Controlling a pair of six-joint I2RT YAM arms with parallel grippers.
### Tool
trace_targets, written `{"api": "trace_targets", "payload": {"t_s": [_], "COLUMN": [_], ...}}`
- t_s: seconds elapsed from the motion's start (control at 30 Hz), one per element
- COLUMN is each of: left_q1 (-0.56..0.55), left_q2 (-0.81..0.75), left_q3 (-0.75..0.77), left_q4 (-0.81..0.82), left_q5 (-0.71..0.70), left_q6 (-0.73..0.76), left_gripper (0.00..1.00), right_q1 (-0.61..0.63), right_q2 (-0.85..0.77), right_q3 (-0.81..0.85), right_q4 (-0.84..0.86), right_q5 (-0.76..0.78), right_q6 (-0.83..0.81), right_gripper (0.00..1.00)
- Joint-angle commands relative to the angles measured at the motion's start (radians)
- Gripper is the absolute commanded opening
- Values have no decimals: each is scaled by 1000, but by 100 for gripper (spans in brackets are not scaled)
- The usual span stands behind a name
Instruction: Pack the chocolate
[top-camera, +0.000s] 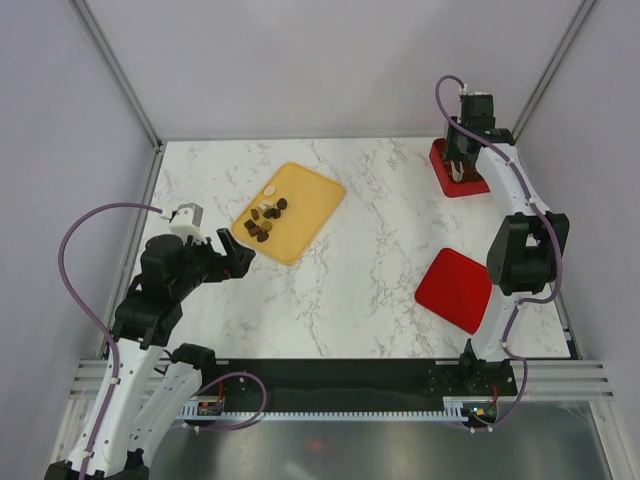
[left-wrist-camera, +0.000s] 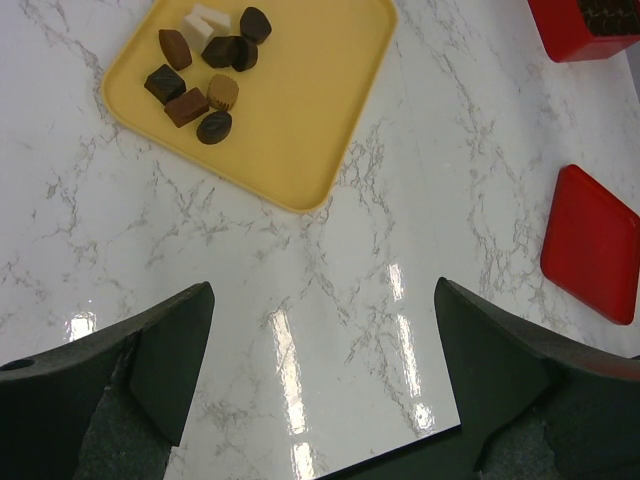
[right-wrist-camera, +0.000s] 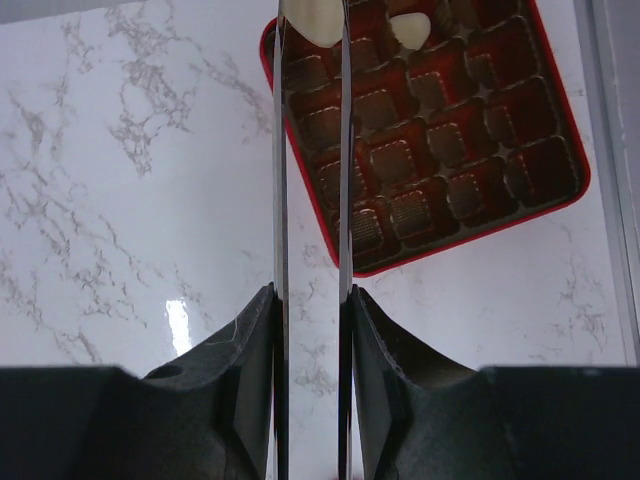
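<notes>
Several chocolate pieces (left-wrist-camera: 205, 70), dark brown, tan and white, lie clustered on the left part of the yellow tray (left-wrist-camera: 300, 110). My left gripper (left-wrist-camera: 322, 300) hangs open over bare table just short of that tray, with nothing between its fingers. My right gripper (right-wrist-camera: 312, 15) has its long thin blades shut on a cream-white chocolate (right-wrist-camera: 312, 24) above the near-left corner of the red gridded box (right-wrist-camera: 540, 195). Another white piece (right-wrist-camera: 410, 30) sits in a cell of the box. In the top view the right gripper (top-camera: 462, 170) stands over the box (top-camera: 440, 160) at the back right.
The red lid (top-camera: 455, 290) lies flat on the table at the front right, beside the right arm. In the left wrist view the lid (left-wrist-camera: 590, 245) is at the right edge. Metal frame posts and grey walls close in the marble table (top-camera: 380, 230).
</notes>
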Motion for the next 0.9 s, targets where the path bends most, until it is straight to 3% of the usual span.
{"api": "trace_targets", "payload": {"t_s": [0.0, 0.87], "left_q1": [6, 4], "left_q2": [0, 6], "left_q3": [-6, -6], "left_q4": [29, 31], "left_q5": [-6, -14], "left_q6": [13, 13], "left_gripper": [100, 100], "right_q1": [-24, -90], "right_q2": [28, 160], "right_q3": [64, 127], "right_q4": [6, 25], "right_q5": [29, 5], "right_q6": [35, 30], "right_gripper": [34, 41]}}
